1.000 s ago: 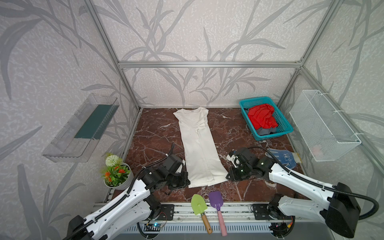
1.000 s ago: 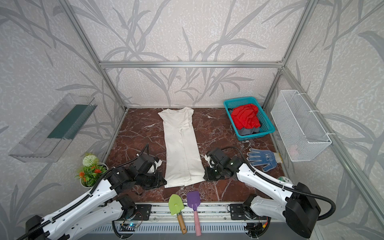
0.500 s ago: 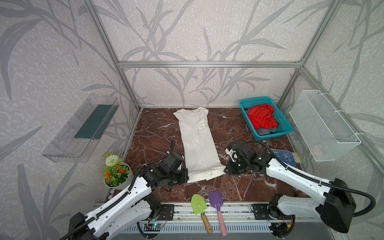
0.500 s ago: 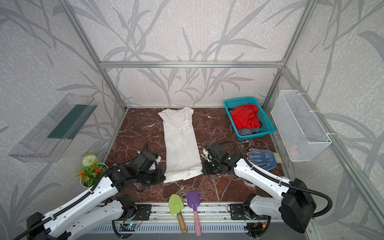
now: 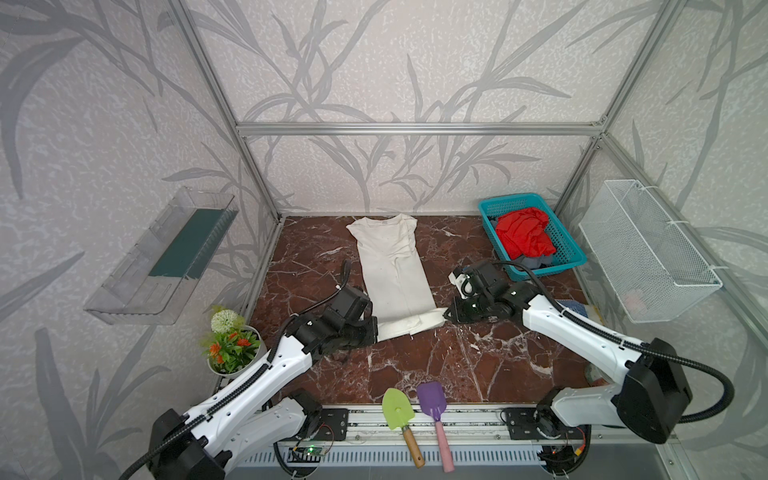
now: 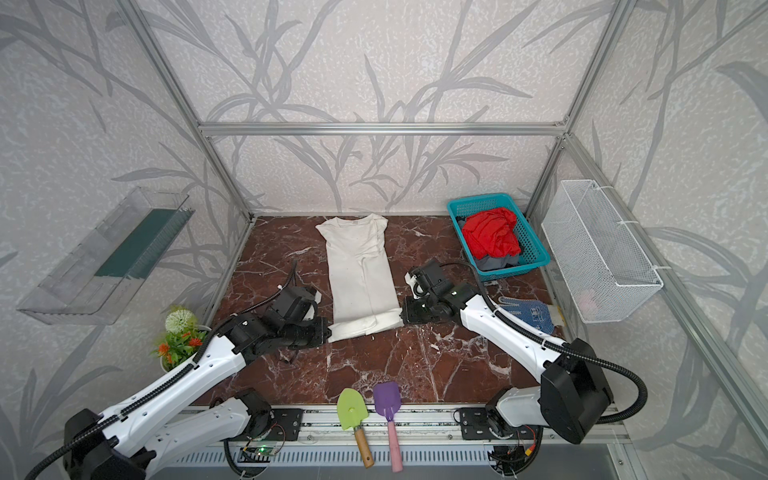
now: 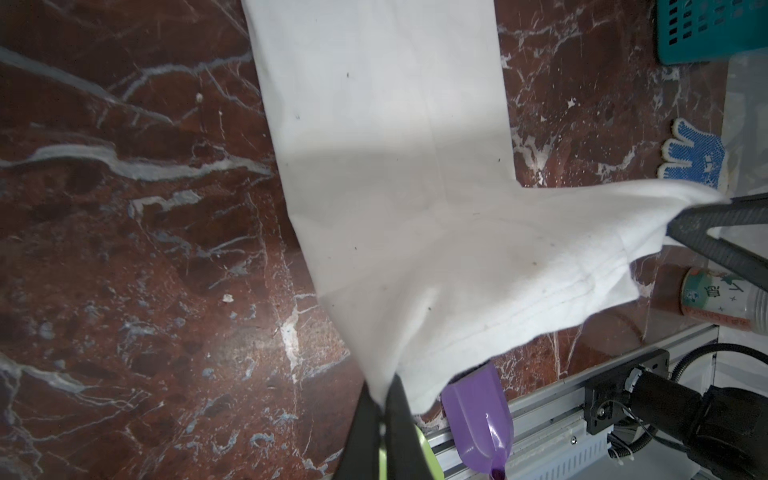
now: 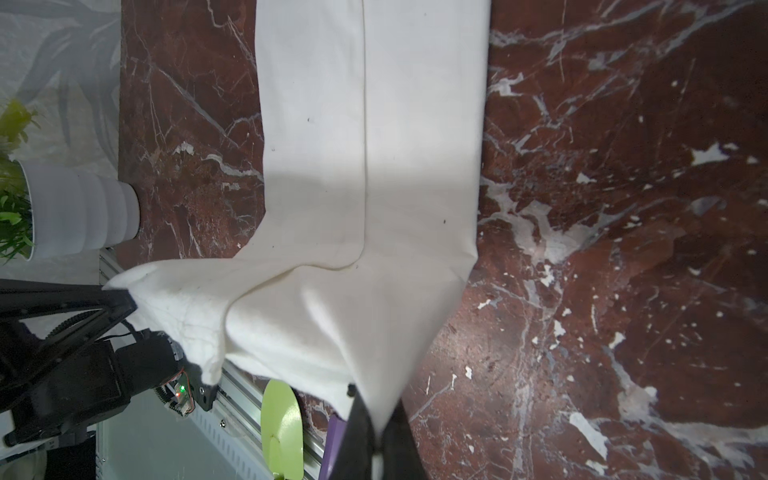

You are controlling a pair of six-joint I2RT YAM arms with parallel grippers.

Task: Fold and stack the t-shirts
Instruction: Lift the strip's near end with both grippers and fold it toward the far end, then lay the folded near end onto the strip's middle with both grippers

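Moved since a second earlier: the near hem of the long, narrowly folded cream-white t-shirt (image 5: pixel 395 270) is carried away from the near edge toward the far side, with both arms advanced alongside it.

Position: the cream-white t-shirt is laid lengthwise down the middle of the red-brown marble tabletop (image 5: pixel 457 365), with the collar far and the hem raised off the surface at the near end.

Grip: the left gripper (image 5: pixel 375 332) is clamped fully on the left hem corner, and the right gripper (image 5: pixel 446 313) on the right hem corner. In both wrist views the cloth is seen pinched between black fingers.

Hazards:
- A corner may be lost if the hem is pulled taut between the two grips.
- The fold may be laid skewed if one arm is advanced ahead of the other.
- The lengthwise folds may be dragged open, since only the corners are held.

Count:
- T-shirts, three: the cream-white one on the table, plus one crumpled bright red t-shirt (image 5: pixel 521 237) and one dark grey t-shirt (image 5: pixel 536 262) partly hidden beneath it. Both of these are in the teal plastic basket (image 5: pixel 515 198), far right.
- Grippers, two.
- Toy spades, two: green plastic spade (image 5: pixel 397 409) and purple plastic spade (image 5: pixel 431 399), at the near edge.
- Blue-and-white knitted glove (image 6: pixel 525 311), one, right.
- White wire basket (image 5: pixel 648 257), one, on the right wall.
- Clear plastic shelf (image 5: pixel 166 253), one, on the left wall.
- Potted artificial plant (image 5: pixel 232 345), one, near left.
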